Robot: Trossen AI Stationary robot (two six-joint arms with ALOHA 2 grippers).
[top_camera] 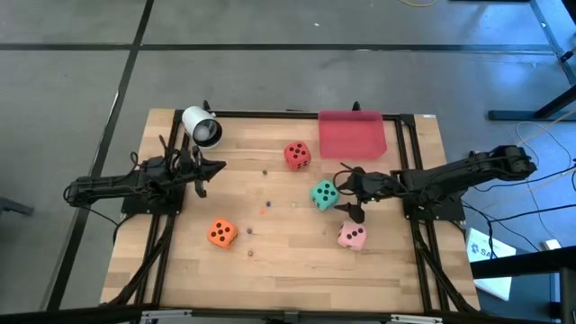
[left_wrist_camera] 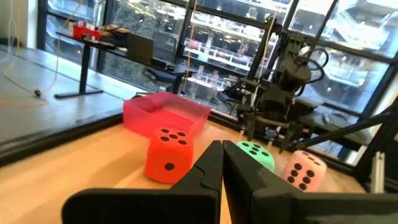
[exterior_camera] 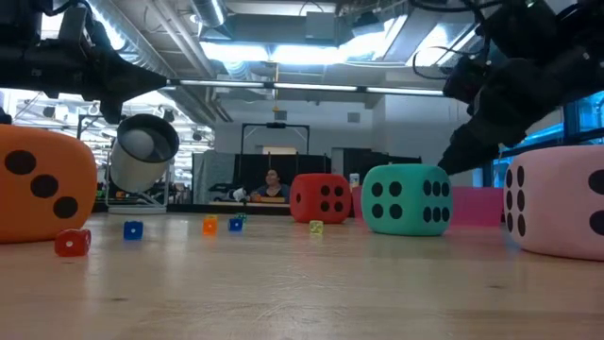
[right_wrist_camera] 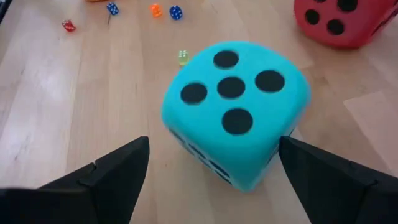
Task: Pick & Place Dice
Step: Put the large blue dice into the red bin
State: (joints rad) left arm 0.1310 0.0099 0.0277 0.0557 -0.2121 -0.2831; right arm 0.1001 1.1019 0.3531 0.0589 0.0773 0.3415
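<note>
Four dice lie spread on the wooden table (top_camera: 270,252); the green die (top_camera: 324,195) sits mid-right, between the spread, released fingers of the right gripper (top_camera: 346,192); the pink die (top_camera: 352,236) lies just beside it toward the front edge, the red die (top_camera: 297,155) near the red tray (top_camera: 352,135) at the back edge; the orange die (top_camera: 222,233) has open wood around it; the left gripper (top_camera: 216,168) is clenched empty beside the white cylinder (top_camera: 202,127); tiny coloured dice (exterior_camera: 74,242) dot the centre.
</note>
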